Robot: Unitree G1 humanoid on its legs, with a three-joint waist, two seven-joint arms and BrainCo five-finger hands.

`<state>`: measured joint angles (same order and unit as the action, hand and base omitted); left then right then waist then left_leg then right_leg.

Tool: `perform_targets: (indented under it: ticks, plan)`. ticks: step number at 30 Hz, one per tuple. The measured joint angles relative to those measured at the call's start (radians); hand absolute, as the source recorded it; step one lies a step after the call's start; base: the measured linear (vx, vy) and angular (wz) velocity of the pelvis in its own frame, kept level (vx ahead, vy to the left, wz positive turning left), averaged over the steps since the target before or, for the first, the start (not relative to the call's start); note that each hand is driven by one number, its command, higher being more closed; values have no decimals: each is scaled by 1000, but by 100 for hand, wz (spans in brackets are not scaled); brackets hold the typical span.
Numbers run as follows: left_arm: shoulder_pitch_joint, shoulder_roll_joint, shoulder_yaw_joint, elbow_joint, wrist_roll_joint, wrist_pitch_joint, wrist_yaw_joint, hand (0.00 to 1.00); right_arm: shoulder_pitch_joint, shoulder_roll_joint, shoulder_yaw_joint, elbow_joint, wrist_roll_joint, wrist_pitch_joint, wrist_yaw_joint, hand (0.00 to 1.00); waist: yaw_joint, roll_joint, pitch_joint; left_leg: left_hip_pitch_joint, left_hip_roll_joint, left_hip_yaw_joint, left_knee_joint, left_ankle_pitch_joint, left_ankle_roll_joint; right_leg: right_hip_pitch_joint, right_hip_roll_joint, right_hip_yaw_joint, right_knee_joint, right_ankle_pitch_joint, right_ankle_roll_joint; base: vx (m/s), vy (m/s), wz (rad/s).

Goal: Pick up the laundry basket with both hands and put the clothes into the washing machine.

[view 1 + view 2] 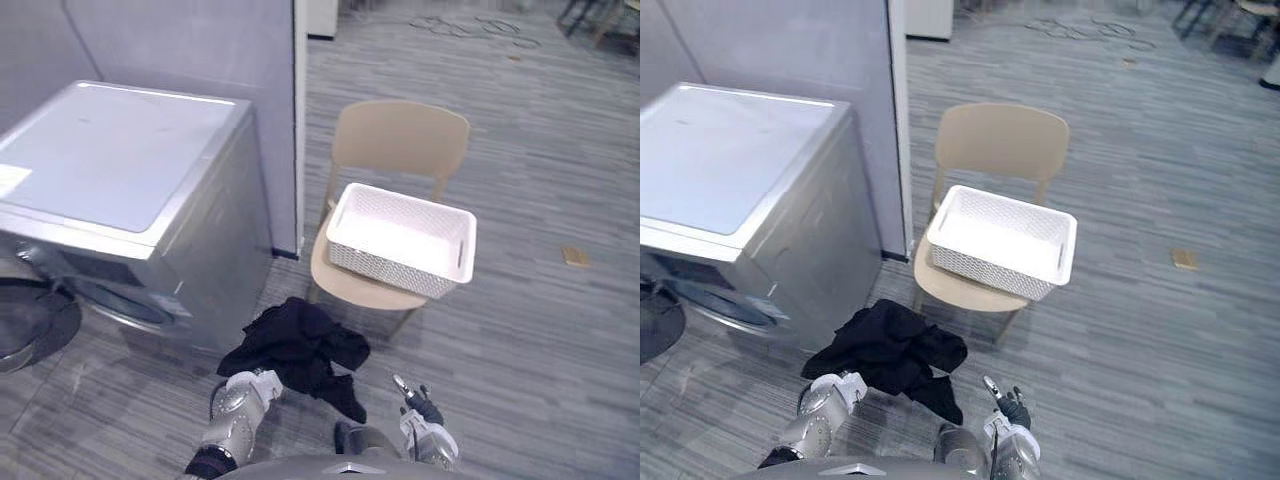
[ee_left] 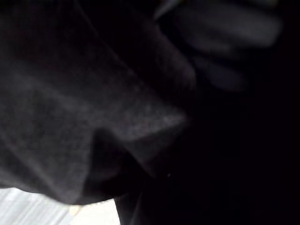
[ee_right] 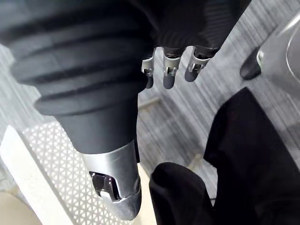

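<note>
On chair (image 1: 400,135), laundry basket (image 1: 388,268) upright, lying crosswise

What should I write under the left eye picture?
Black clothes bunched by the washing machine, empty white basket on a tan chair.

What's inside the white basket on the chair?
Nothing visible: the basket shows a bare white bottom; its near wall hides a strip. The black clothes are outside it.

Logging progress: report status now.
Right hand open, empty. Left hand in the black clothes, grip unseen. Laundry basket empty on chair. Path to washing machine looks clear.
</note>
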<state>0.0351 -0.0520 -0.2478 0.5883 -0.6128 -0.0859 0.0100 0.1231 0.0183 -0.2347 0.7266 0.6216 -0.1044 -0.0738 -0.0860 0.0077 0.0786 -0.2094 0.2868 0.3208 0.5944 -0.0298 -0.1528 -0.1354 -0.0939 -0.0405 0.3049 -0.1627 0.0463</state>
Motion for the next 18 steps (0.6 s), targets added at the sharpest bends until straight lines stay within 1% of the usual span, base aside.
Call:
perform_targets:
  ticks: [1,2,3,4,5,6,7,8,9,10,11,12,13,14,15,16,17,18]
  plan:
    - [1,1,2,-6,-1,0,1,100,0,-1,7,-5,0,0,0,0,1,1,0,-9,7,12,24,-35,57,-3,-14,4,1,-2,3,-13,112,-1]
    - [1,1,2,-9,-2,0,1,100,-2,-2,7,-4,0,0,-1,0,2,1,0,-13,9,8,18,-53,84,-8,-20,11,2,-3,4,0,172,-12]
    - [1,2,3,-10,-3,-1,0,100,-5,-9,4,0,0,0,0,0,3,-4,0,-16,6,-13,-30,-74,107,-30,-35,39,13,-9,14,24,222,-25]
    - [2,3,8,-8,-4,-1,1,100,-14,-15,-4,8,0,-1,-1,0,2,-7,0,-16,2,-41,-85,-74,116,-60,-47,64,31,-16,25,36,329,-38]
    - [1,4,12,-5,-6,-1,4,100,-20,-30,-5,24,0,-1,-1,0,-2,-7,1,-17,2,-84,-164,-63,132,-99,-69,92,65,-26,43,38,322,-31]
    - [0,5,12,1,-8,-1,4,100,-24,-38,-6,38,-1,-2,-1,0,-4,-7,0,-15,2,-105,-204,-49,147,-115,-82,104,83,-32,61,55,383,-23]
    - [-2,3,11,18,-14,-1,6,100,-22,-56,-9,57,-2,0,-2,0,-9,0,-2,-3,-1,-145,-301,28,170,-139,-106,125,115,-48,108,94,418,-24]
    - [-4,10,6,36,-14,-1,9,100,-33,-65,-21,93,-10,4,-6,0,-10,-10,1,47,-58,-181,-343,-3,64,-146,-137,168,121,-53,148,111,403,-9]
    - [-10,23,6,47,-14,-1,10,100,-36,-61,-22,109,-20,5,-5,0,-26,-18,4,35,-75,-181,-329,-13,53,-136,-147,182,106,-46,157,114,344,18]
    - [-14,51,4,55,-14,0,11,100,-34,-47,-29,133,-35,7,-6,0,-37,-26,4,4,-96,-185,-288,-37,37,-110,-154,204,55,-27,150,99,299,41]
    - [-13,75,0,55,-14,0,11,100,-34,-32,-55,156,-38,9,-6,0,-34,-25,5,0,-101,-174,-261,-76,-9,-65,-168,195,-13,5,177,95,374,32]
    - [-13,86,-1,55,-13,0,11,100,-35,-26,-64,161,-38,12,-5,0,-32,-25,5,1,-101,-168,-248,-105,-23,-40,-177,188,-47,16,197,59,331,6]
    - [-15,104,-2,53,-13,-1,10,100,-38,-21,-65,173,-38,13,-4,0,-30,-27,3,-10,-109,-154,-206,-153,-22,-15,-199,184,-103,41,217,24,379,-11]
    - [-16,118,-17,51,-13,-1,8,100,-55,-23,-66,174,-38,12,-4,0,-28,-23,-2,-33,-129,-147,-165,-193,-5,-1,-226,182,-158,66,204,-5,303,-17]
    - [-18,125,-28,51,-13,-1,8,100,-62,-23,-66,174,-39,12,-4,0,-28,-20,-6,-47,-139,-137,-146,-214,8,-1,-241,186,-179,80,194,-11,294,-22]
    - [-24,126,-36,49,-13,-1,8,100,-75,-36,-66,183,-39,13,-3,0,-29,-10,-9,-72,-147,-121,-129,-239,33,-14,-251,193,-185,116,161,-33,232,-22]
    - [-28,121,-40,49,-13,-1,7,100,-89,-45,-66,199,-40,17,-2,0,-29,9,-13,-83,-147,-111,-133,-251,46,-50,-249,193,-167,165,115,-23,302,-38]
    - [-31,118,-39,46,-11,-1,8,100,-96,-45,-65,202,-40,21,-3,0,-23,22,-20,-73,-157,-81,-185,-237,65,-119,-244,185,-114,246,38,27,380,-49]
